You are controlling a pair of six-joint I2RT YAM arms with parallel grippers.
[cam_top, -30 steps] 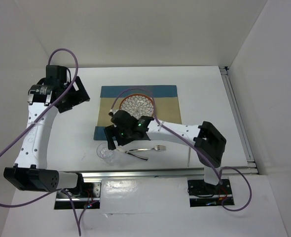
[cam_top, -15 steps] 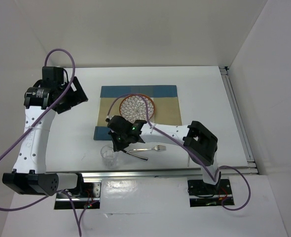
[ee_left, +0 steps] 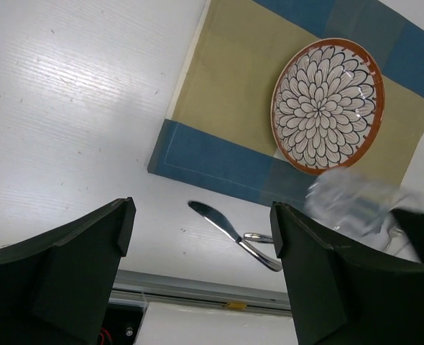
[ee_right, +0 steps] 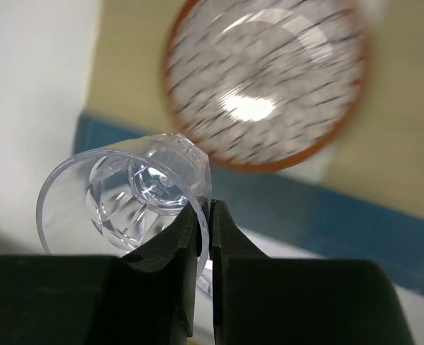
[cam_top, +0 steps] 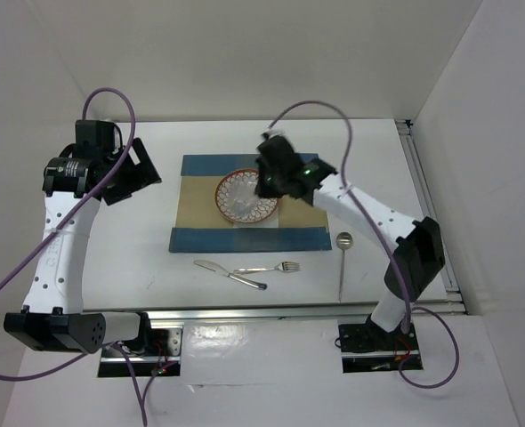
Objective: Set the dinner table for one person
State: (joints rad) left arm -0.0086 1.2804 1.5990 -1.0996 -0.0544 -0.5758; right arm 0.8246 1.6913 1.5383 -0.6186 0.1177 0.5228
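Gripping a clear plastic cup (ee_right: 118, 208) by its rim wall, the R gripper (ee_right: 206, 215) has its fingers almost together with only the thin plastic pinched between them. The cup sits tilted in the grasp, mouth facing the wrist cam. Top view: R arm (cam_top: 369, 209) extends over the striped placemat (cam_top: 196, 191), wrist just beside the patterned plate (cam_top: 245, 197) on its R. The cup shows there only as a faint smear over the plate's near side, off the surface. R wrist cam bkgd is blurred, so how high the cup is: can't tell. L gripper (ee_left: 200, 212) is spread wide w/ nothing between the fingers, hanging above bare tabletop to the L of the mat. The dinner table (cam_top: 378, 160) is a white top w/ a silver rail (cam_top: 430, 213) along its R and near edges, and it carries everything. The mat lies mid-table, with the plate on its tan band (orange rim, petal pattern). On bare table near the mat's front edge lie a knife (cam_top: 230, 273) and fork (cam_top: 267, 268), both roughly crosswise. Knife handle meets fork handle; touching vs overlapping can't be told. The spoon (cam_top: 342, 265) lies off the mat's near-R corner, bowl away from the arm bases, apart from the fork.
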